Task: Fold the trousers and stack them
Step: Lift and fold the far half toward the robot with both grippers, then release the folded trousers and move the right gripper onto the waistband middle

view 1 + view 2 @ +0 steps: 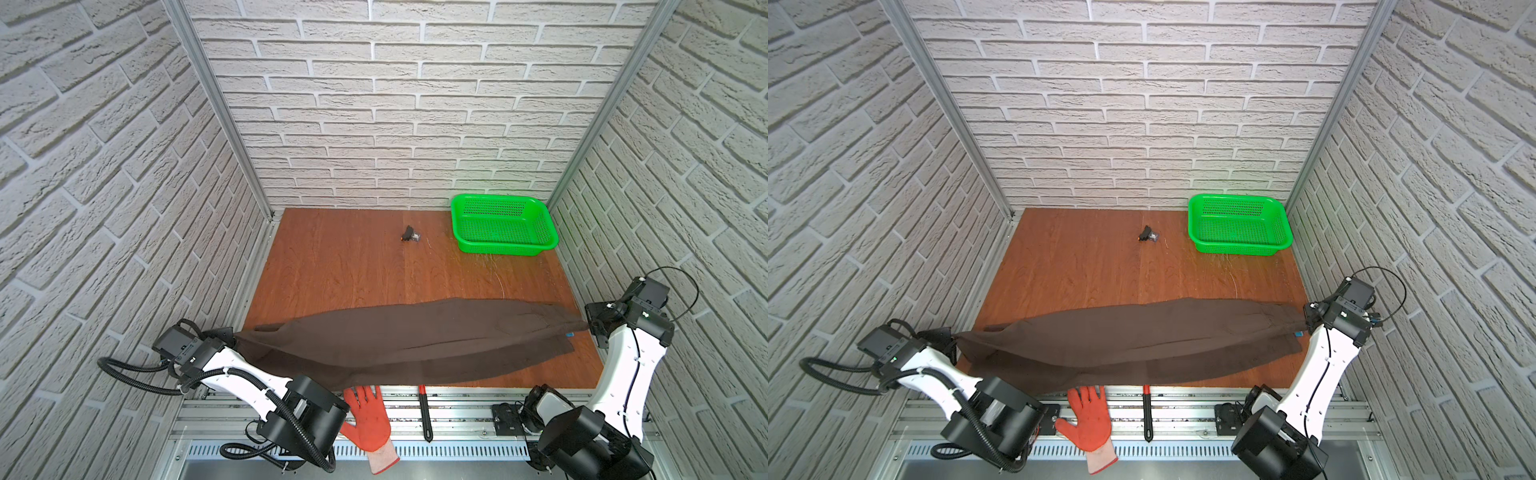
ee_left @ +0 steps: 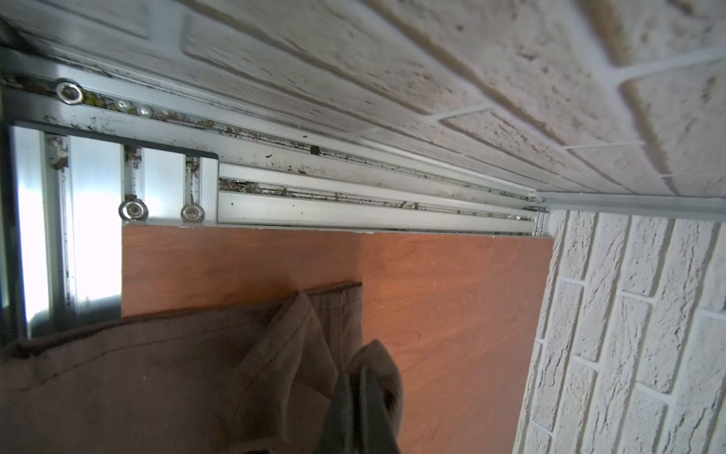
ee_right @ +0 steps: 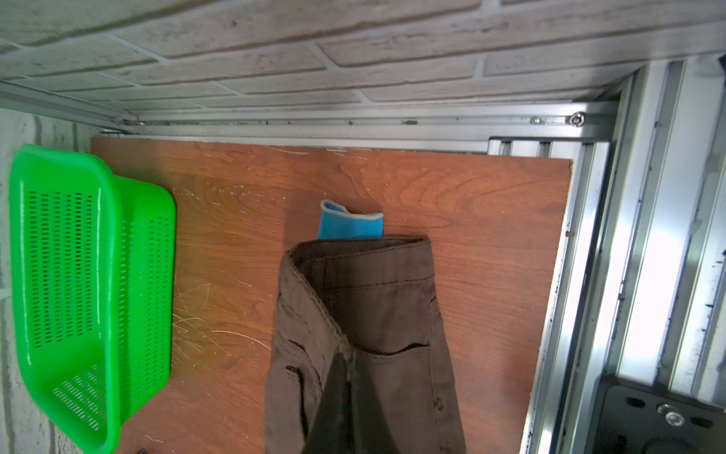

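Along the near edge of the counter [image 1: 353, 266] the trousers [image 1: 415, 336] lie drawn out between the arms, their long axis parallel to that edge. The left hand [image 1: 230, 334] is pinched tight on the leg-hem end at the near left corner, the right hand [image 1: 592, 326] on the waistband end near the right edge. With one end in each hand, the fold likely means carrying one long side across that axis to the other.

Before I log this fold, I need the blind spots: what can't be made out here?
- Small black object, both top views: too small to identify.
- Blue ribbed cuff, right wrist view: the rest is hidden by the long dark brown cloth trousers.
- Red-and-black handled tool, both top views: its far end is hidden by the trousers.
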Controlling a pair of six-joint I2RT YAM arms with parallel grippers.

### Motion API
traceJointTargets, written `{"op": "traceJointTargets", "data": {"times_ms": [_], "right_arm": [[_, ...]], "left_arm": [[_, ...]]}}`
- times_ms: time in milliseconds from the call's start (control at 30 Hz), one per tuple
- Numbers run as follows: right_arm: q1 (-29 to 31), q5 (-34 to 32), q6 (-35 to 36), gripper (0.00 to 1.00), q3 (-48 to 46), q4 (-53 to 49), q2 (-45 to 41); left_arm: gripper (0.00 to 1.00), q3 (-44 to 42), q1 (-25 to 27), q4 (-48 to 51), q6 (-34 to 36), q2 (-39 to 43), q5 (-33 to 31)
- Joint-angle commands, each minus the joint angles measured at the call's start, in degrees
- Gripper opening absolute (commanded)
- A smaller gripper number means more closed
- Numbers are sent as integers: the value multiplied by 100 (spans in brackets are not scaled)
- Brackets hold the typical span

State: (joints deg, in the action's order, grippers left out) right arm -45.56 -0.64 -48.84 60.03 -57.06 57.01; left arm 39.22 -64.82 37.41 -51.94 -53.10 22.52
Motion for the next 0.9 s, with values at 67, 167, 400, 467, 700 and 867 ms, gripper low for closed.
{"op": "traceJointTargets", "data": {"times_ms": [67,167,400,467,700,867], "right_arm": [[-128,-600,245,5,330,-47,152],[-128,-754,325,5,-3,86,122],[-128,-1240,428,5,-766,520,82],[-128,-1394,410,5,-923,618,65],[-195,-1738,568,5,-1208,794,376],[-207,-1696,567,5,-1275,878,494]], "left_arm": [[0,270,-231,223,112,-154,-372],[0,214,-311,386,347,-124,-947],[0,-219,-360,53,586,-105,-1625],[0,-313,-380,-34,622,-141,-1683],[0,-489,-562,-228,769,-380,-1779],[0,-539,-654,-287,773,-476,-1718]]}}
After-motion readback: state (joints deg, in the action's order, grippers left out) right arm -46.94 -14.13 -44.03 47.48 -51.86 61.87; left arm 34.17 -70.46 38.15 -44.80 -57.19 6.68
